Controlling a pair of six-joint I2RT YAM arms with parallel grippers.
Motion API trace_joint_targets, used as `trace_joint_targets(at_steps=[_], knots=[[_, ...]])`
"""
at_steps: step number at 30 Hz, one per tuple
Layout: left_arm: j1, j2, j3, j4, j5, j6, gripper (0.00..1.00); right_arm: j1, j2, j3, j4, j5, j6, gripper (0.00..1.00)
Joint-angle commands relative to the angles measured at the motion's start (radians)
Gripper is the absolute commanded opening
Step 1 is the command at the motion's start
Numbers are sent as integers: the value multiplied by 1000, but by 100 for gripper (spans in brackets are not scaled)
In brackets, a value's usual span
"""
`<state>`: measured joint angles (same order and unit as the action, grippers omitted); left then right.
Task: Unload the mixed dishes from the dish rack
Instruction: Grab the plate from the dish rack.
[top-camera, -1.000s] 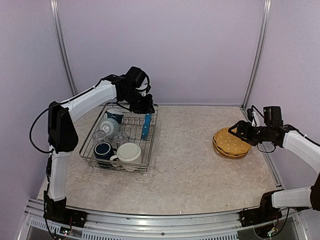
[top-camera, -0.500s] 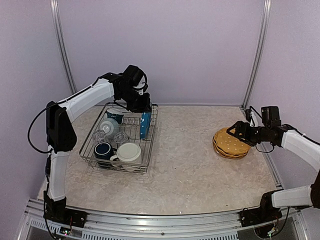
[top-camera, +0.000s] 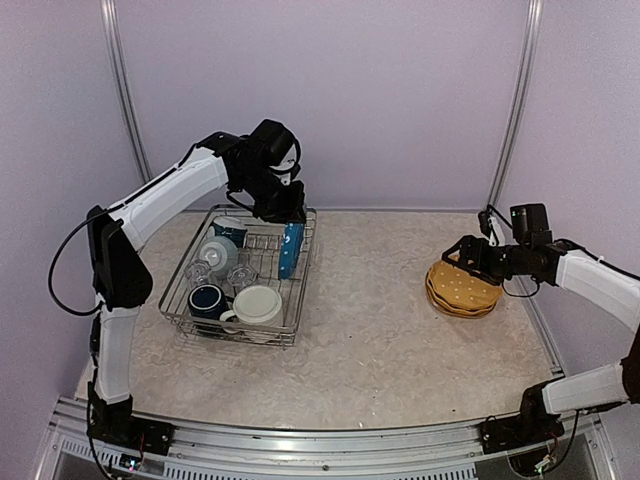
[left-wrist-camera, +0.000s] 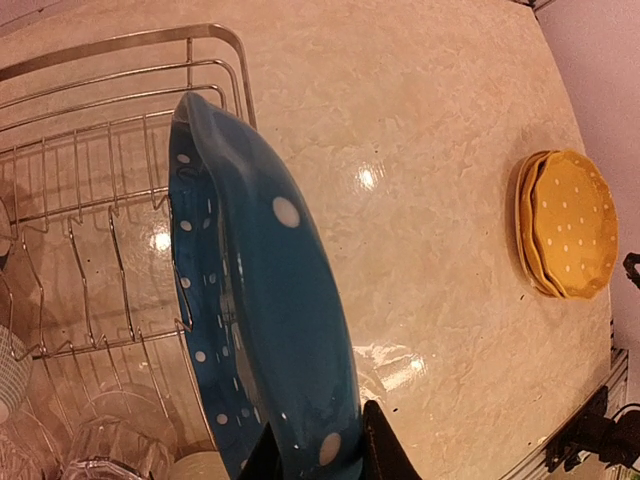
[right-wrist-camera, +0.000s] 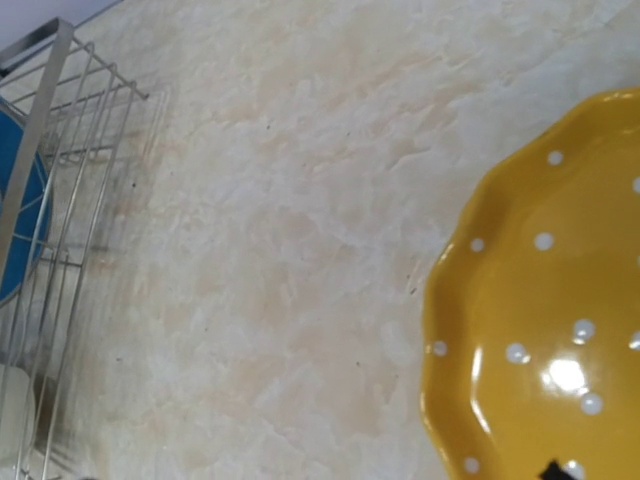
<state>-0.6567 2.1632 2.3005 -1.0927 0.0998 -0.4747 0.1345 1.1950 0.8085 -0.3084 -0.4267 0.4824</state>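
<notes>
Between lilac walls (top-camera: 400, 100), marbled beige tabletop (top-camera: 375, 325) bears dish rack (top-camera: 235, 333).

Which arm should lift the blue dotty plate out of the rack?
Left. The left tool pinches the round blue white-dotted plate in the silver wire dish rack; the right tool hangs over the far-off stack of yellow-orange plates.

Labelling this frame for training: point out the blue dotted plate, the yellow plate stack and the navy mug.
blue dotted plate (left-wrist-camera: 260, 300), left wrist view, mid blue surface.
yellow plate stack (top-camera: 462, 290), top external view, top plate's face.
navy mug (top-camera: 207, 298), top external view, its opening.
</notes>
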Motion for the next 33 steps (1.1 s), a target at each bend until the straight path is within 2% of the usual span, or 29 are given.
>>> trace_joint_targets(at_steps=[1, 14, 17, 27, 33], knots=[[-6, -97, 73, 21, -39, -2, 0, 28, 21, -8, 45, 17, 14, 93], [-27, -161, 86, 11, -61, 56, 0, 81, 68, 42, 59, 14, 32, 93], [-34, -173, 96, -5, -61, 66, 0, 90, 70, 35, 100, -27, 65, 94], [-72, -228, 95, 31, 77, 81, 0, 108, 103, 43, 167, -52, 114, 94], [-149, -270, 40, 127, -47, 211, 0, 108, 113, 45, 201, -89, 145, 94]])
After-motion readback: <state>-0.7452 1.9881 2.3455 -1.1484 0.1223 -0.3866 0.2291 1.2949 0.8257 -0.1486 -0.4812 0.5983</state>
